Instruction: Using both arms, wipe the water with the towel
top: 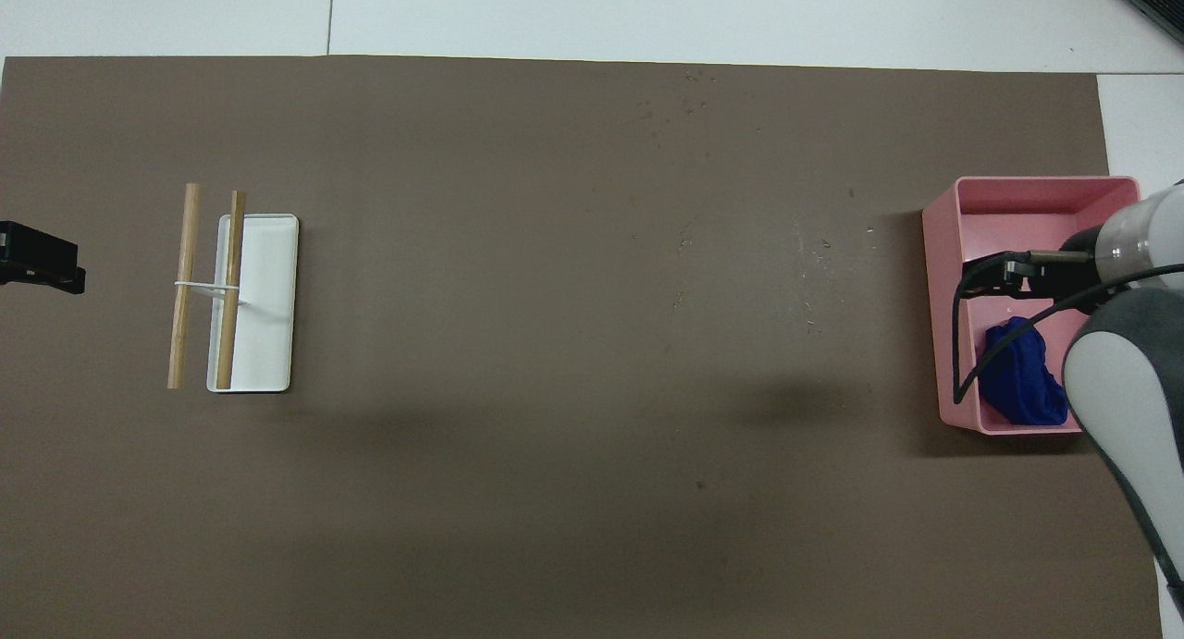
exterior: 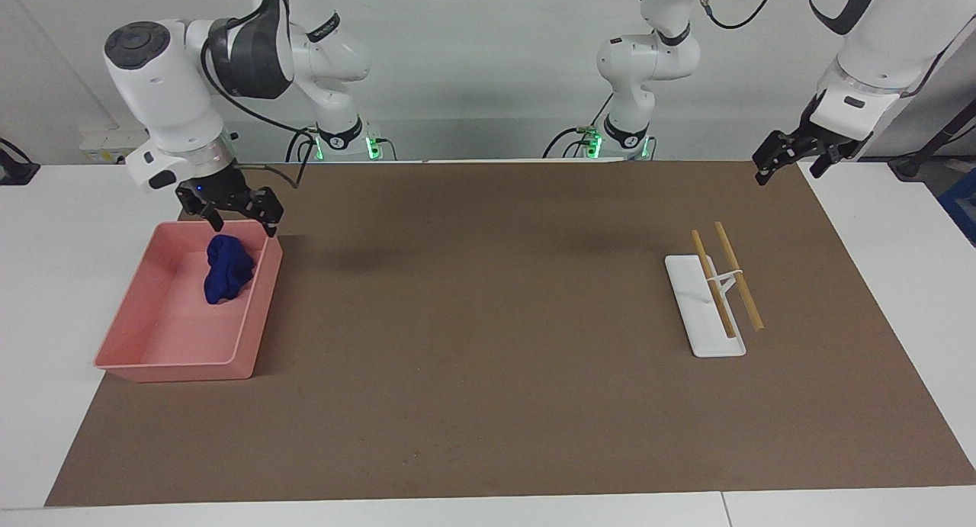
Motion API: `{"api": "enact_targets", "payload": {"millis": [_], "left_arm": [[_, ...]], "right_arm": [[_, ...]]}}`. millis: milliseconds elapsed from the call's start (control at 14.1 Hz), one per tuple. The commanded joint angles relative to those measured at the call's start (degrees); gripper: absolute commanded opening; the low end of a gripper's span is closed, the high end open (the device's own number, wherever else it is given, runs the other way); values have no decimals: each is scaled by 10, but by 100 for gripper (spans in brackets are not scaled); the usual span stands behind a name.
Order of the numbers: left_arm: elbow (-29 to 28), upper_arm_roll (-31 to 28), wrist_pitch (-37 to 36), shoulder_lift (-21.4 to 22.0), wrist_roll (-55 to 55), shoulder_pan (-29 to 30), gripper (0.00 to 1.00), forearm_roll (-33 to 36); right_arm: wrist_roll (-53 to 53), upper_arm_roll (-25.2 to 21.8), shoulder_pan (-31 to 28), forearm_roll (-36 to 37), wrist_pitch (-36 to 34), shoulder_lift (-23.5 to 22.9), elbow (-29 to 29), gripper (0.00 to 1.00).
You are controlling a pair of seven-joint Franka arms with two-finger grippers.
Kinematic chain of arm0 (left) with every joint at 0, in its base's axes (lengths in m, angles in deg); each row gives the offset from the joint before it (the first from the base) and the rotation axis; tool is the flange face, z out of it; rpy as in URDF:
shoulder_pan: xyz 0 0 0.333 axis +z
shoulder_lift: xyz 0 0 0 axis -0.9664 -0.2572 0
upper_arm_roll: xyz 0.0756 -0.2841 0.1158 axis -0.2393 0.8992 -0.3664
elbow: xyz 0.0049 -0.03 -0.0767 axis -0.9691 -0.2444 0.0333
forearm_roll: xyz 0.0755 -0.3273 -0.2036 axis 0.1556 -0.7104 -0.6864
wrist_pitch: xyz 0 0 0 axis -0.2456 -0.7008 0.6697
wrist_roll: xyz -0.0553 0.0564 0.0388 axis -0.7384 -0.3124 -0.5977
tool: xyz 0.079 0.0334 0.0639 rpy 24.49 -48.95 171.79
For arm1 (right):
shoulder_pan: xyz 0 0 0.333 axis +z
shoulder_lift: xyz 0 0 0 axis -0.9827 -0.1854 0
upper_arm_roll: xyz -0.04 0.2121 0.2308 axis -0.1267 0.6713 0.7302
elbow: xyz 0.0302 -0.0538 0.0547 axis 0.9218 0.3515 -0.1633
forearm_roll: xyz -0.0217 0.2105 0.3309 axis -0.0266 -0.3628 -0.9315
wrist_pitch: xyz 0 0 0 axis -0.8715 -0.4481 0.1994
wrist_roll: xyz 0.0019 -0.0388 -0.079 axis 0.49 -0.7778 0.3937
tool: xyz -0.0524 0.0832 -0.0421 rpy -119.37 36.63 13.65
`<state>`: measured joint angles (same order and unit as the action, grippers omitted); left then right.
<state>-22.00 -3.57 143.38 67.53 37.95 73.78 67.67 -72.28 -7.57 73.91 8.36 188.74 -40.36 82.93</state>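
Observation:
The deep-blue towel (exterior: 226, 268) lies crumpled in the pink tray (exterior: 175, 371), in the part of it nearer to the robots. It also shows in the overhead view (top: 1017, 371), in the tray (top: 939, 297). My right gripper (exterior: 240, 222) hangs open high above the tray, not touching the towel. My left gripper (exterior: 789, 168) is open and empty, raised high over the mat's edge at the left arm's end of the table. Its black tip shows in the overhead view (top: 37, 262). I see no puddle of water on the mat.
A white flat stand (exterior: 701, 313) with two wooden sticks (exterior: 738, 275) across it sits on the brown mat (exterior: 488, 321) toward the left arm's end. It also shows in the overhead view (top: 264, 297).

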Motion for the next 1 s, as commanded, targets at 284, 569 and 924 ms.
{"api": "enact_targets", "payload": {"millis": [284,569,924], "left_arm": [[-22,-1,1,18,3,-6,100,-2],[-20,0,-1,17,3,-6,100,-3],[11,11,-14,7,9,-10,100,-11]], "right_arm": [[-45,-1,28,3,-133,-54,-180,99],[-44,-1,28,0,-164,-51,-192,99],[-44,-1,28,-2,-179,-41,-176,100]]}}
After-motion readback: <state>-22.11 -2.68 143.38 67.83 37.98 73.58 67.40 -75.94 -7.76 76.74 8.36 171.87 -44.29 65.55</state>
